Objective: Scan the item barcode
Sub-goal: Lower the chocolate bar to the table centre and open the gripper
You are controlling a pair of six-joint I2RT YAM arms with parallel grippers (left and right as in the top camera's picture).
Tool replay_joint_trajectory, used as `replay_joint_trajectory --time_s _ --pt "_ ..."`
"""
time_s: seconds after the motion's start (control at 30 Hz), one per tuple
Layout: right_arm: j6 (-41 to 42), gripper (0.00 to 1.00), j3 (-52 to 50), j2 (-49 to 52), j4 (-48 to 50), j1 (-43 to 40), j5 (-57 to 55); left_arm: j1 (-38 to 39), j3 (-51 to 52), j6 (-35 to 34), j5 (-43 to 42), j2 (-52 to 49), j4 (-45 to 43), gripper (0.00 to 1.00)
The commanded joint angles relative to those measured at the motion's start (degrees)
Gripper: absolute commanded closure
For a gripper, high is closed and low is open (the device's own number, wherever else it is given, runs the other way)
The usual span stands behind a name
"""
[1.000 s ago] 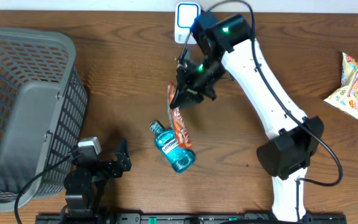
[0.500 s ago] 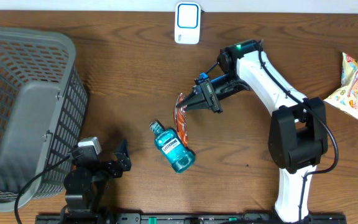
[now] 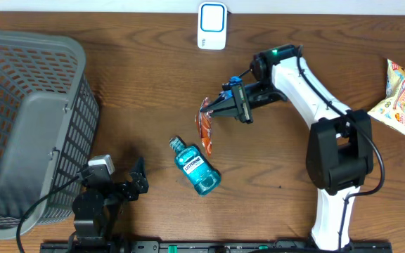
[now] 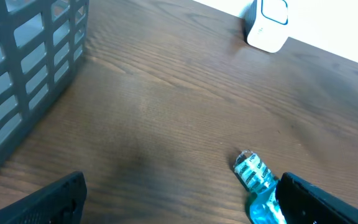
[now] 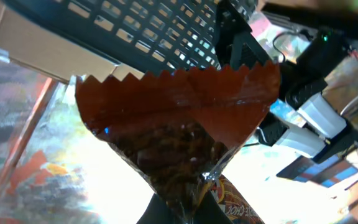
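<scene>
The orange snack packet (image 3: 205, 126) is held clear of the tabletop (image 3: 139, 84), on the near side of the white scanner (image 3: 211, 26) and almost directly in line with it, with bare wood between the two. Its long axis is seen running roughly away from the scanner, the pinched upper end nearest to it and the loose end trailing back toward the robot. That upper end is clamped in the right gripper (image 3: 220, 107), whose jaws are fully closed on the crimped seal; in the right wrist view the serrated edge is seen spread wide just past the fingertips. The barcode cannot be made out on either face.

A blue mouthwash bottle (image 3: 196, 166) is seen lying farther from the scanner than the packet, just beyond its loose end. The left gripper (image 3: 138, 179) is parked much farther from the scanner again, jaws spread wide and empty. The right arm is judged far the nearer, so the presenting turn toward the scanner is expected to fall to it.
</scene>
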State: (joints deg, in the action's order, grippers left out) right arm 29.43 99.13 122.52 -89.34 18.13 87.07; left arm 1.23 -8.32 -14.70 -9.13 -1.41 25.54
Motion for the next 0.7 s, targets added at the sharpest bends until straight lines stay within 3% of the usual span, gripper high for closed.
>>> replay_joint_trajectory --time_s 0.0,0.33,0.43,0.5,0.67 --pt "-5.0 0.99 0.2 -0.7 -0.2 -1.7 2.5 0.1 0.8 0.7 -0.7 0.0 0.9 0.02" --pt "-7.9 0.99 0.2 -0.7 -0.2 -3.1 2.5 0.1 0.8 0.7 -0.7 0.0 0.9 0.02" --pt "-14.8 0.99 0.2 -0.7 2.3 -3.8 1.9 0.1 0.8 0.7 -0.7 0.0 0.9 0.02" --pt "-20.3 0.99 0.2 -0.7 7.1 -4.0 -2.8 0.1 0.8 0.7 -0.7 0.0 0.9 0.02" --pt "-13.2 0.99 0.2 -0.7 21.0 -3.2 -25.0 0.1 0.8 0.7 -0.7 0.0 0.9 0.02"
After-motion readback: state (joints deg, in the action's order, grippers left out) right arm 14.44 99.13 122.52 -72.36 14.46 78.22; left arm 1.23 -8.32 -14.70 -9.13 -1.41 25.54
